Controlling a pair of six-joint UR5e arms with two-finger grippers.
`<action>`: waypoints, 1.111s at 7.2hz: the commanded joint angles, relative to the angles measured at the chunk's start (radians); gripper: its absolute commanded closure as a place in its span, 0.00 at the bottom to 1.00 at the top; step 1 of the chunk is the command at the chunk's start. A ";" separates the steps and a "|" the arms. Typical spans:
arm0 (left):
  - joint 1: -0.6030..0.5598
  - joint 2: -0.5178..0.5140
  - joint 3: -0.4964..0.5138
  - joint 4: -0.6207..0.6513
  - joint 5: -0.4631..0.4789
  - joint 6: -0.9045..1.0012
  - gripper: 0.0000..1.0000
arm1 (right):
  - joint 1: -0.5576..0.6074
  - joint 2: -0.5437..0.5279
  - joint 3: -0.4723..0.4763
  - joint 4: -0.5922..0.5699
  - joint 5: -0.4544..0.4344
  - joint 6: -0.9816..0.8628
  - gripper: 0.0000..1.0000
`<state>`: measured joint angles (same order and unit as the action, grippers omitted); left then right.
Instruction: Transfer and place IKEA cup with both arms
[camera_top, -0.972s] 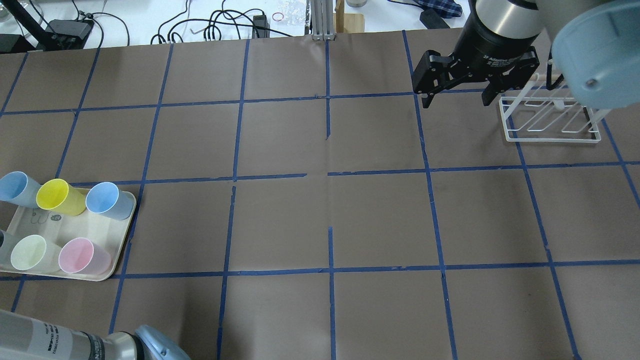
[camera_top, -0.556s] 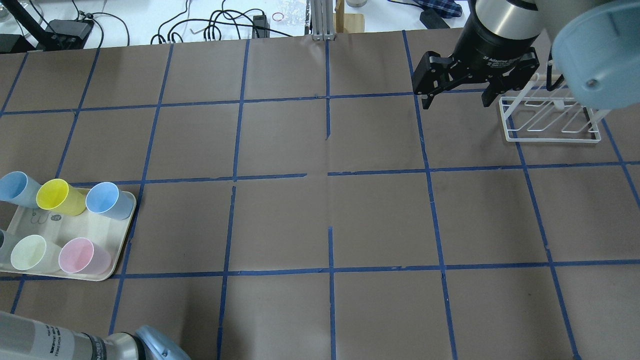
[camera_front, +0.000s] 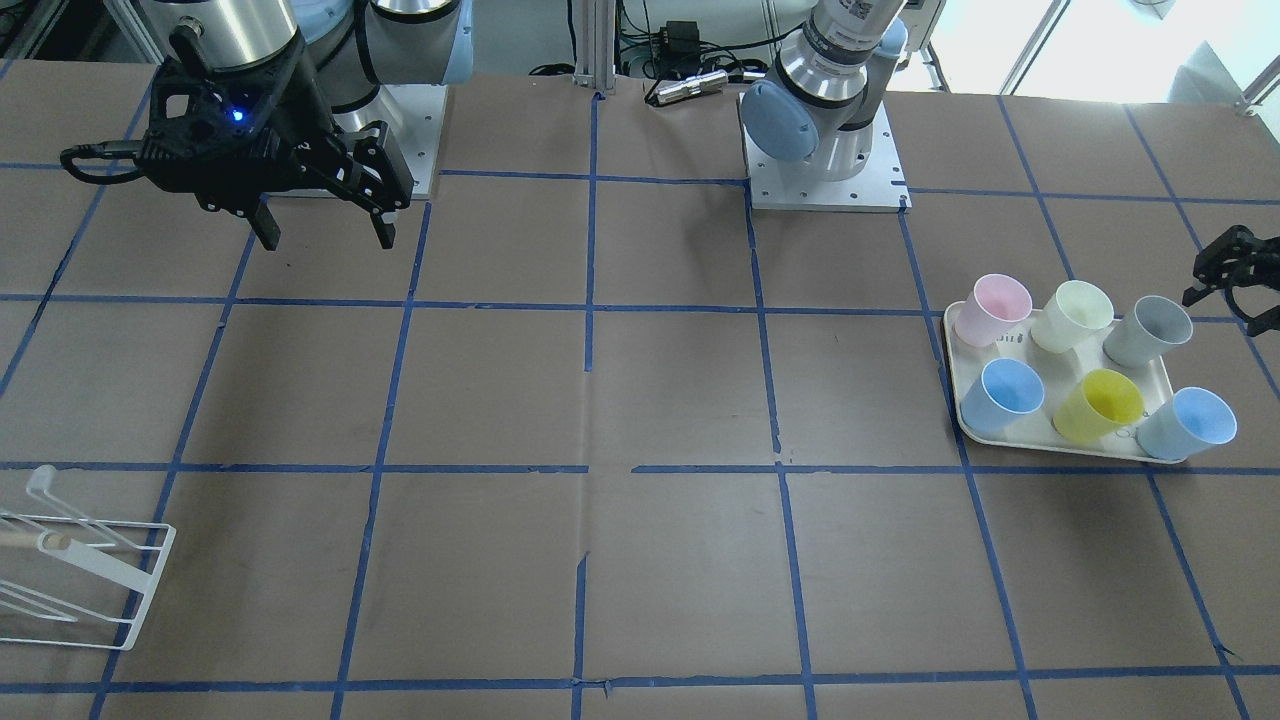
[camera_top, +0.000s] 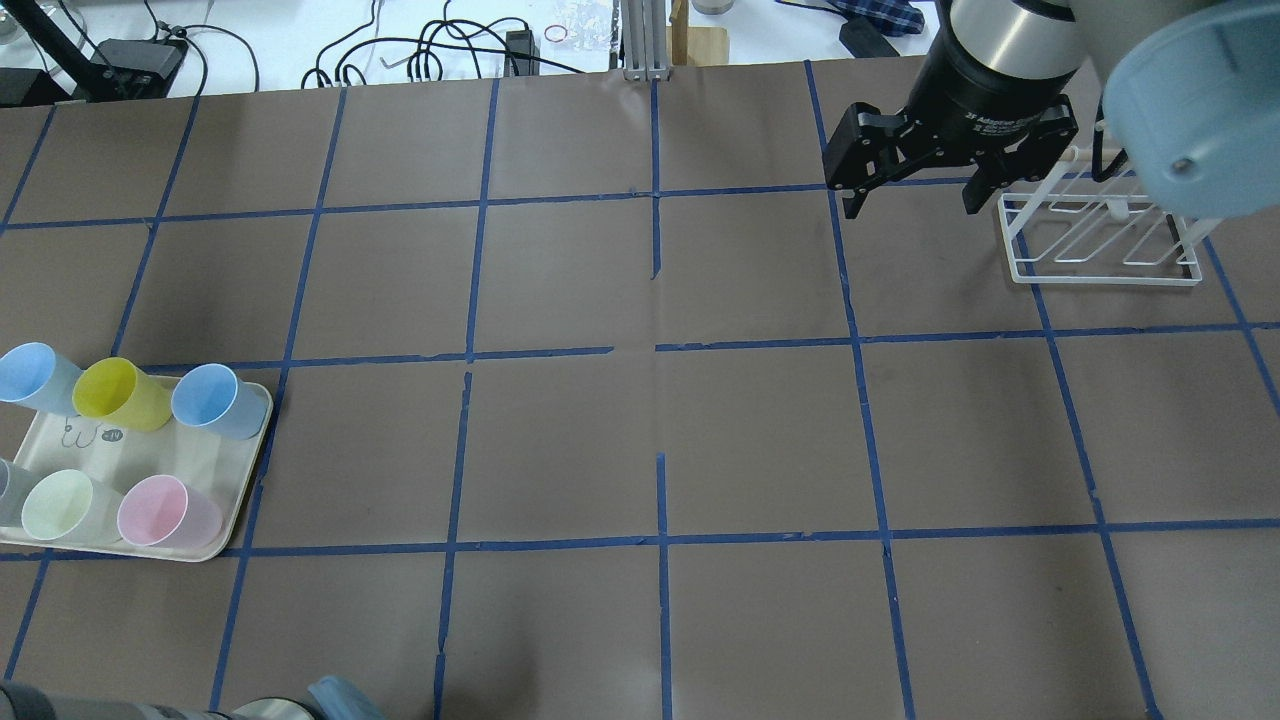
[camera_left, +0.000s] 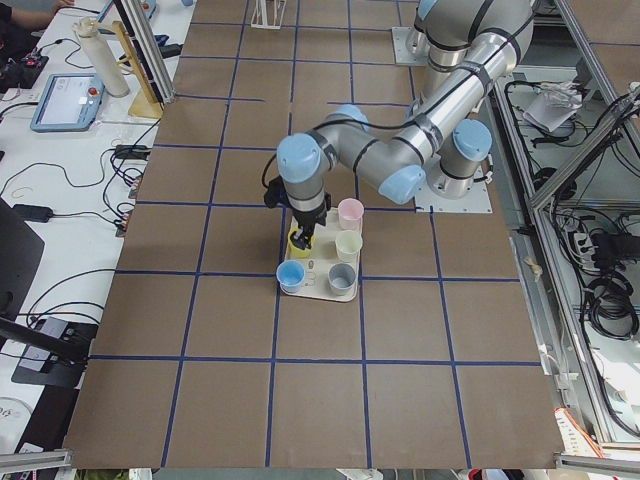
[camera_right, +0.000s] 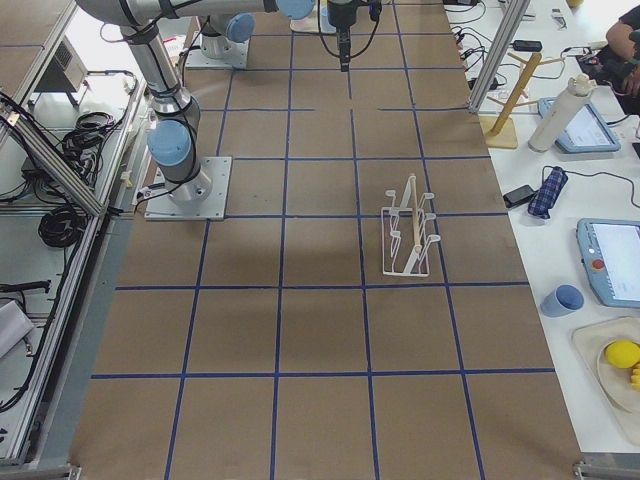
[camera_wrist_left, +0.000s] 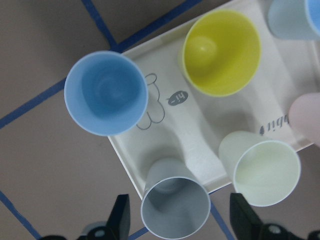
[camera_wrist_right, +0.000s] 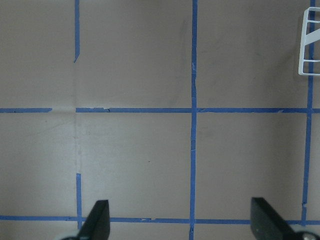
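Note:
The grey IKEA cup (camera_front: 1148, 332) stands upright at the corner of a cream tray (camera_front: 1052, 358). The overhead view cuts it off at the left edge (camera_top: 4, 492). In the left wrist view the cup (camera_wrist_left: 175, 207) lies between my open fingers. My left gripper (camera_wrist_left: 180, 222) is open and empty above it, not touching. It also shows at the front view's right edge (camera_front: 1235, 292). My right gripper (camera_top: 908, 203) is open and empty, high over the far right of the table (camera_front: 328, 238).
The tray (camera_top: 150, 455) also holds two light-blue cups (camera_top: 205, 398), a yellow cup (camera_top: 112, 392), a cream-green cup (camera_top: 55, 505) and a pink cup (camera_top: 160, 512). A white wire rack (camera_top: 1100, 235) stands at the far right, beside the right gripper.
The left arm has slid down and almost out of the overhead view's bottom left. The right gripper has barely moved and stays open.

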<state>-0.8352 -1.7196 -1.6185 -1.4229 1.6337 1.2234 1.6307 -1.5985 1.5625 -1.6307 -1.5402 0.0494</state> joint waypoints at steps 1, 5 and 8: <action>-0.244 0.151 -0.012 -0.024 -0.014 -0.304 0.16 | 0.000 0.000 0.001 0.000 0.000 0.001 0.00; -0.653 0.213 -0.023 -0.076 -0.078 -1.052 0.00 | 0.000 0.000 0.001 0.000 0.000 0.000 0.00; -0.722 0.169 0.058 -0.153 -0.074 -1.266 0.00 | 0.000 0.000 0.001 0.000 0.000 0.001 0.00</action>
<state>-1.5402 -1.5280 -1.6092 -1.5234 1.5594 0.0221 1.6306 -1.5984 1.5631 -1.6306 -1.5401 0.0494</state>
